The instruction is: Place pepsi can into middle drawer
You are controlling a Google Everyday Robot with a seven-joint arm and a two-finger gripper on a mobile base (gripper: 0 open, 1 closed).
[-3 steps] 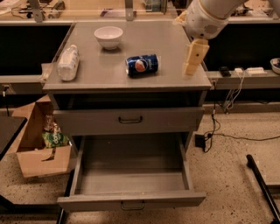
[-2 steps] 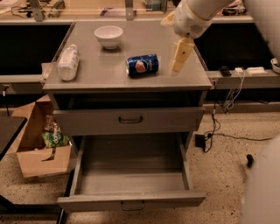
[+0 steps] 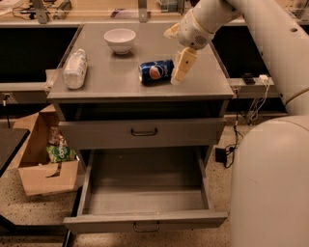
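Leftward goes the gripper [image 3: 183,65] since a second ago, off the counter's right edge and now right up beside the pepsi can [image 3: 156,71], while the robot's pale body [image 3: 270,183] has swelled into the near right of the view. Closest to us, the middle drawer [image 3: 106,224] is pulled well out at the bottom of the cabinet, its grey floor on show from wall to wall, small handle centred on the low front panel. Left of it on the floor sits an open cardboard box [image 3: 46,176] with a green packet [image 3: 60,152] poking out of the top. Above the open tray, the taller-fronted drawer [image 3: 193,132] is pushed in flush. Up on the counter [image 3: 116,77], the pepsi can lies on its side near the middle, logo facing us; the gripper hangs slanted down at its right end, touching or a hair off, and it is wide open. A clear plastic bottle [image 3: 75,70] lies at the left edge. Further back stands a white bowl [image 3: 119,40], upright. The arm [image 3: 227,14] reaches in from the upper right, bent down at the wrist.
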